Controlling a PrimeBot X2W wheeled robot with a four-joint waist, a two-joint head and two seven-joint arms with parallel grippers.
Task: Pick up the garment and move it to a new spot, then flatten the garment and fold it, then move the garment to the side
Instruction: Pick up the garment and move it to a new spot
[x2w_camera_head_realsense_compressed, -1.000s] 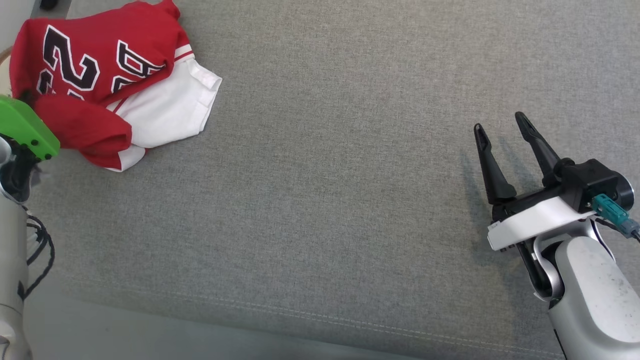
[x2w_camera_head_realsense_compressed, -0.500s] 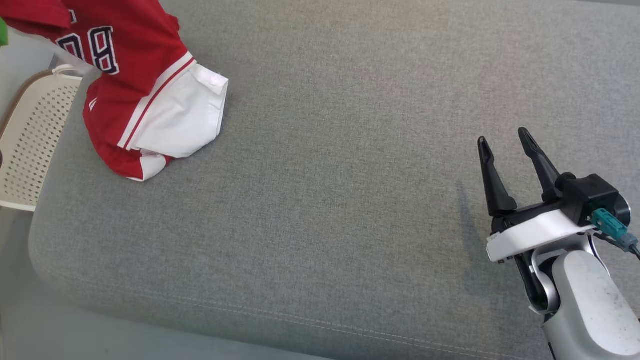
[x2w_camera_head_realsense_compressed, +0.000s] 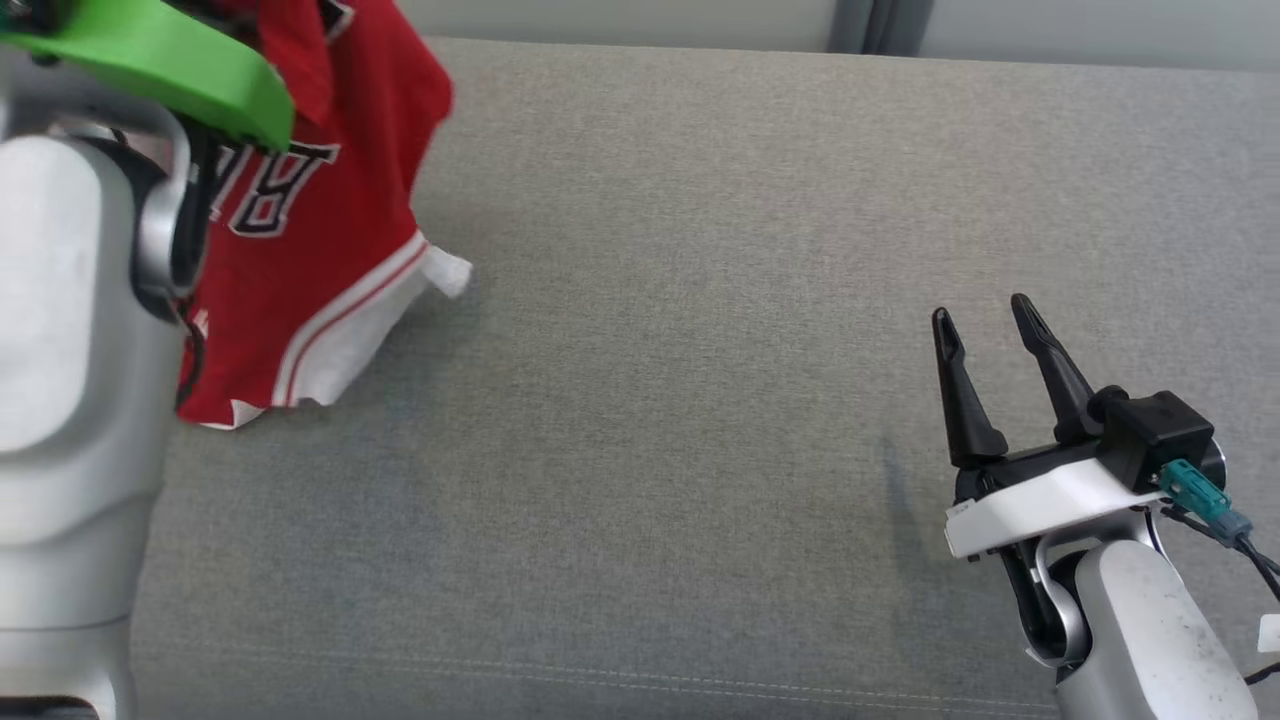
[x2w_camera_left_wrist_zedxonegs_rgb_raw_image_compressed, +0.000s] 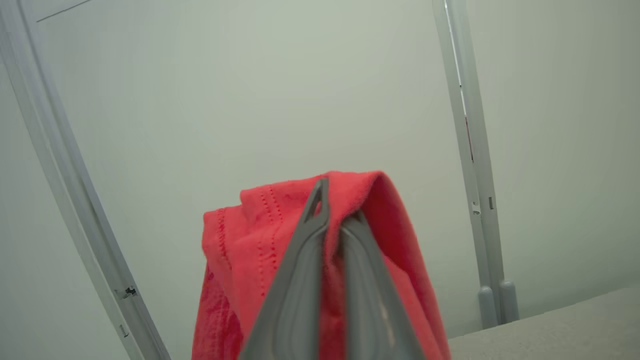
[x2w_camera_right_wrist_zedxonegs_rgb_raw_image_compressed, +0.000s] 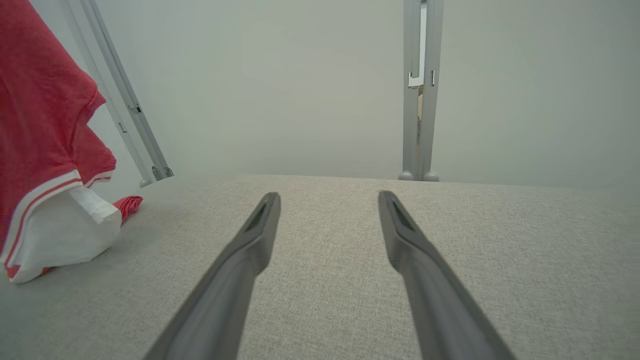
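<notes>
The garment (x2w_camera_head_realsense_compressed: 330, 220) is a red jersey with white trim and black letters. It hangs at the upper left of the head view, behind my pale left forearm (x2w_camera_head_realsense_compressed: 70, 330). In the left wrist view my left gripper (x2w_camera_left_wrist_zedxonegs_rgb_raw_image_compressed: 332, 200) is shut on a fold of the garment's red cloth (x2w_camera_left_wrist_zedxonegs_rgb_raw_image_compressed: 240, 260), lifted in front of a pale wall. In the right wrist view the garment (x2w_camera_right_wrist_zedxonegs_rgb_raw_image_compressed: 45, 125) hangs at the left, and its white lower end touches the grey cushion. My right gripper (x2w_camera_head_realsense_compressed: 980, 308) stands open and empty over the cushion at the right, far from the garment, fingers apart (x2w_camera_right_wrist_zedxonegs_rgb_raw_image_compressed: 328, 195).
A wide grey fabric cushion (x2w_camera_head_realsense_compressed: 650, 350) spreads under both arms, with a stitched seam near its front edge (x2w_camera_head_realsense_compressed: 600, 680). Behind it is a pale wall with upright metal frames (x2w_camera_right_wrist_zedxonegs_rgb_raw_image_compressed: 420, 100).
My left arm has raised the garment from a heap on the cushion until it hangs. The head camera has tilted up. The right gripper stays open and has risen a little.
</notes>
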